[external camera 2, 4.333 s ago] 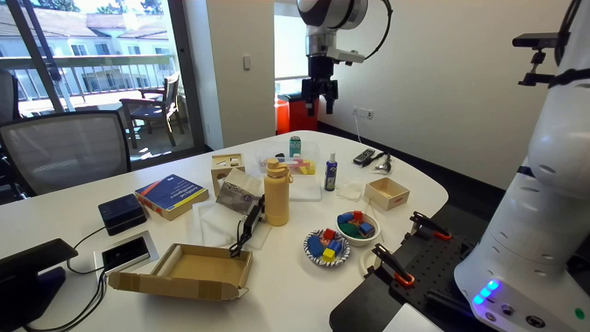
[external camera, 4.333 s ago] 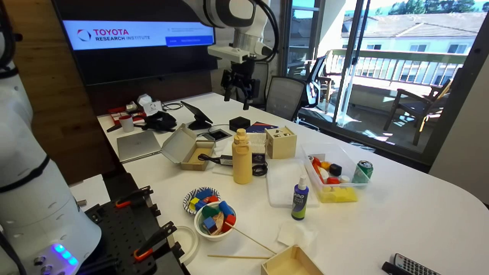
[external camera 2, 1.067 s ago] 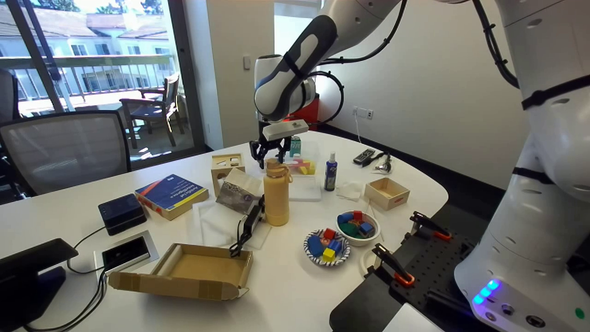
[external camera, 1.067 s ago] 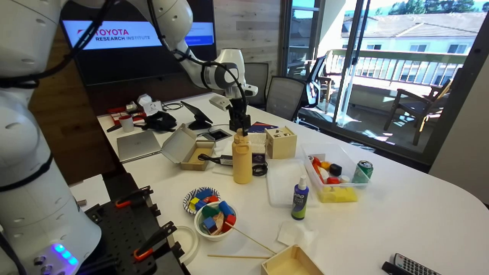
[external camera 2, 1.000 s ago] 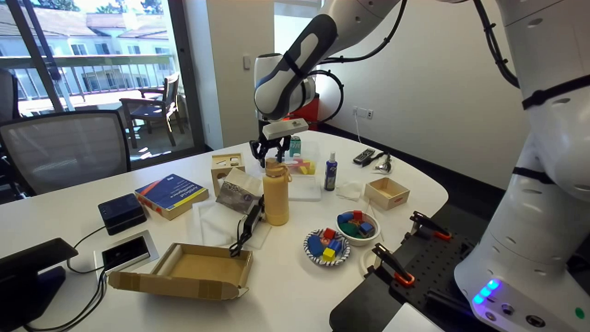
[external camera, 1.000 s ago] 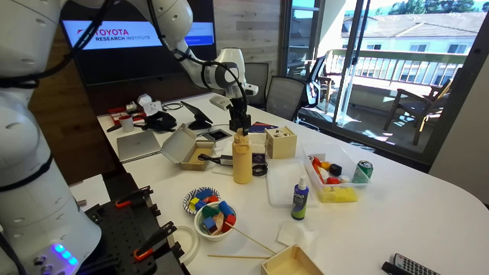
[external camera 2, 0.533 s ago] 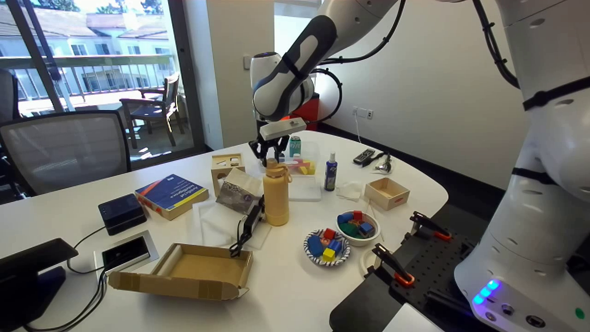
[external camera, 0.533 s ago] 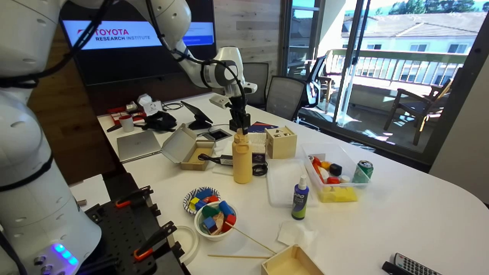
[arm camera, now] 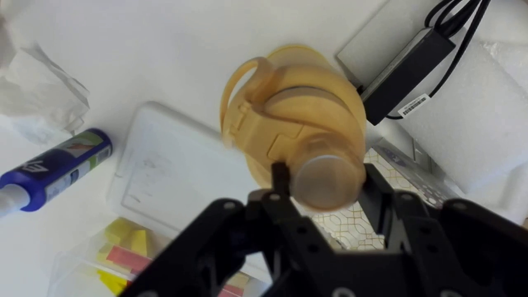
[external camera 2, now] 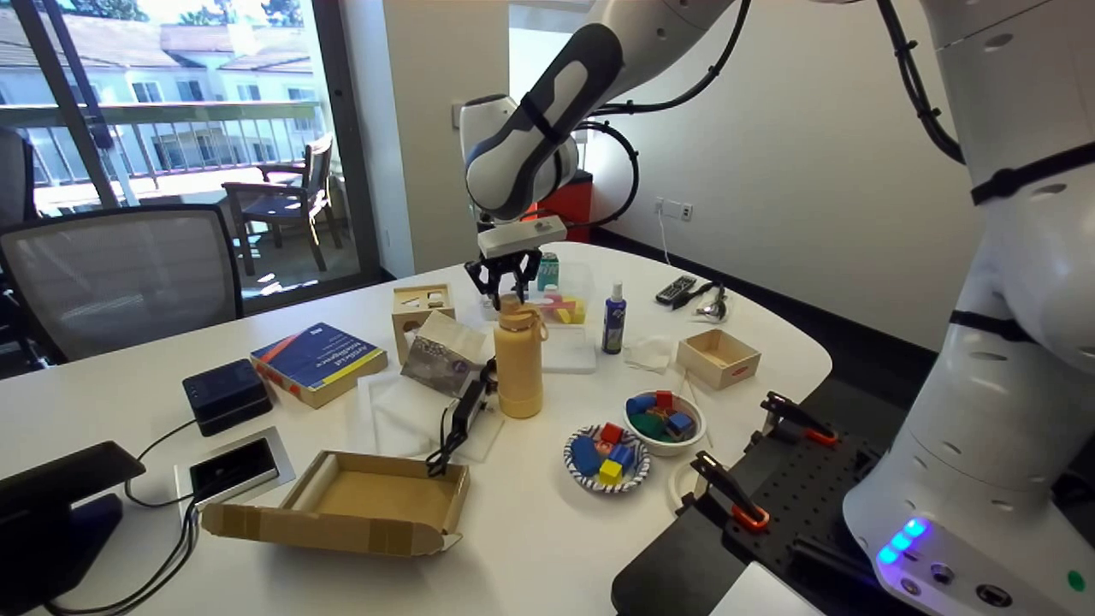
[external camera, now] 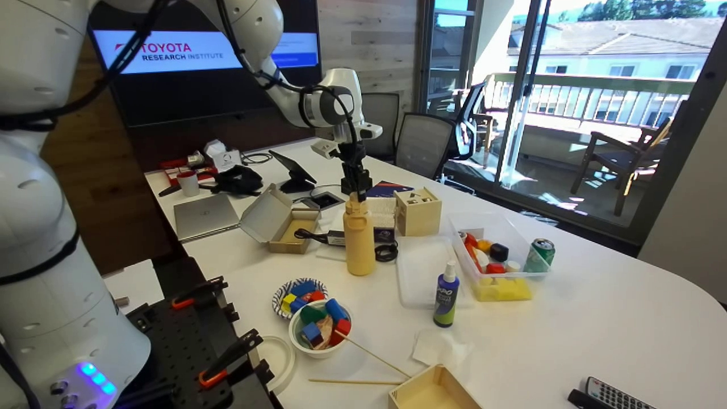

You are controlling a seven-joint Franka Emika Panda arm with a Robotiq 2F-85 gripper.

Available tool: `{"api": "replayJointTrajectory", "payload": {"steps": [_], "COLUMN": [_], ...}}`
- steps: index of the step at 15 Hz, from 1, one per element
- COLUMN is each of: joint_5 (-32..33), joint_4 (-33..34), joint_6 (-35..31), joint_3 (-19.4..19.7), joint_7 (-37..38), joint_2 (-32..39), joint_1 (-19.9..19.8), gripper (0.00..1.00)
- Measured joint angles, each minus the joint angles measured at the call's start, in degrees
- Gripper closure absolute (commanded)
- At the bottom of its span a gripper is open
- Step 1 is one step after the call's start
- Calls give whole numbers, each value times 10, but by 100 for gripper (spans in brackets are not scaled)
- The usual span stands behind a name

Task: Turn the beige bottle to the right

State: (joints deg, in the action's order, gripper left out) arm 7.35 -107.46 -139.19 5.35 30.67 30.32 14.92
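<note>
The tan-yellow beige bottle [external camera: 359,244] stands on the table in both exterior views, leaning very slightly. From above, the wrist view shows the bottle [arm camera: 253,136], its carry loop [arm camera: 235,88] out to the upper left and its round cap [arm camera: 326,183] between my fingers. My gripper [arm camera: 327,176] has closed around that cap, one finger [arm camera: 281,177] against each side. In an exterior view the gripper [external camera 2: 510,299] sits at the bottle's top with the wrist above it. Much of the cap is hidden by the fingers in the exterior views.
A black power adapter [arm camera: 406,76] lies close beside the bottle's base. Nearby are a wooden shape box [external camera: 419,213], a flat plastic lid [external camera: 426,267], a blue spray bottle [external camera: 446,298], an open cardboard box [external camera 2: 316,530] and a white bowl [external camera: 321,352] of blocks.
Over four seconds the arm has come down from high up onto the bottle's top. Within the last second the fingers closed on the cap, and the bottle shifted slightly, now leaning a little.
</note>
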Motion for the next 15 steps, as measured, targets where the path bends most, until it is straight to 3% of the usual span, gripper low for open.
{"api": "replayJointTrajectory", "payload": {"steps": [9,15], "joint_5": [-26,-27], "joint_4": [10,36], "joint_6": [16,51], "joint_3": [9,9], "joint_7": [119,254], "joint_2": [5,17], "joint_1": [-10,-6], "gripper": [79,79]}}
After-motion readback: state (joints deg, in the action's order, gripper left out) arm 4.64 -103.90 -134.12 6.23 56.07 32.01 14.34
